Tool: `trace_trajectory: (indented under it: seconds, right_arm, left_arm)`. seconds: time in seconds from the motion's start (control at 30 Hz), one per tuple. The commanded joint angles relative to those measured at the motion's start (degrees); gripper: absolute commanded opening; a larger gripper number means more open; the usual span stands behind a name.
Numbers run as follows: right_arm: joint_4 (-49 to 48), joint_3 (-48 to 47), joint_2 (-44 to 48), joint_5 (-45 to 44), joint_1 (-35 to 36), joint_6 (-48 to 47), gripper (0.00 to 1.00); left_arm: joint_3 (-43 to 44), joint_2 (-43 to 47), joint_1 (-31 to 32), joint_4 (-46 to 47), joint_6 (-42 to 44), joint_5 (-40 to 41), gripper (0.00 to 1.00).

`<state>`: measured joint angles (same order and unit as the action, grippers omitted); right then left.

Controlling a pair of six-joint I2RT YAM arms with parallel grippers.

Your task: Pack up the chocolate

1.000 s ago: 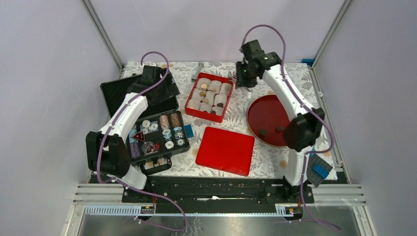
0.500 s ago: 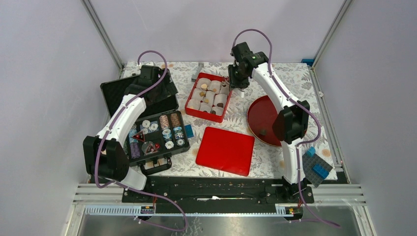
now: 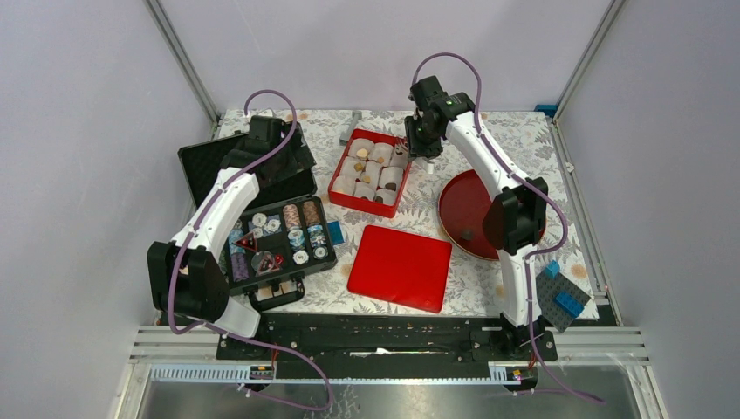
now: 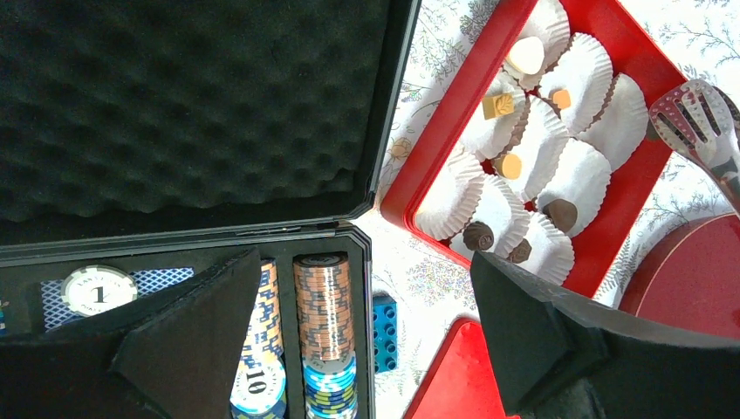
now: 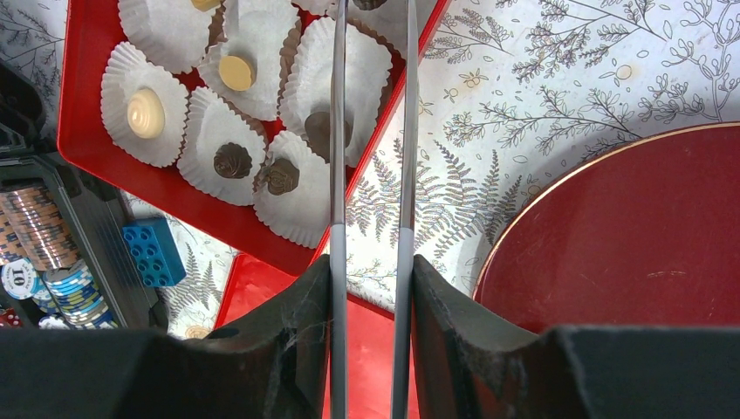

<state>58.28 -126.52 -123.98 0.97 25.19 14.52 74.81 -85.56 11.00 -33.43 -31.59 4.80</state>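
Nearly done, I would judge: most of the chocolate (image 5: pixel 233 161) already sits in the white paper cups (image 4: pixel 580 179) inside the red box (image 5: pixel 80 96). That is three dark lumps around its near right corner, with tan and pale ones further back. Only the cup at the tongs' tips is still to be filled.

In the overhead view the box lies at about 12 o'clock on the table. The round red plate (image 5: pixel 628 244) is at 4 o'clock from it. One dark lump (image 3: pixel 467 234) shows on the plate. The right arm's elbow covers part of that plate, so more may be hidden there.

The right gripper (image 5: pixel 368 271) is clamped on a pair of metal tongs (image 5: pixel 334 175), whose tips reach the box's 1 o'clock corner. A dark speck shows at the tips, right at the picture's edge; I cannot tell whether it is a held piece.

The left gripper (image 4: pixel 365 262) hangs over the black case (image 4: pixel 174 105) at 9 o'clock, fingers wide apart and holding nothing.

What is left, as I read it, is filling the last cup. After that, the flat red lid (image 3: pixel 400 266) at 6 o'clock from the box likely goes on.
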Motion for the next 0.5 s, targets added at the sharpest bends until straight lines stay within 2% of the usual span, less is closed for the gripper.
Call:
trace_trajectory:
  seconds: [0.0, 0.47]
  right_arm:
    - [0.2, -1.0, -0.4, -0.7, 0.3, -0.8, 0.39]
    - [-0.5, -0.3, -0.1, -0.7, 0.2, -0.7, 0.44]
  left_arm:
    - [-0.5, 2.7, -0.3, 1.4, 0.1, 0.1, 0.99]
    - [-1.5, 3.4, -0.3, 1.5, -0.1, 0.1, 0.99]
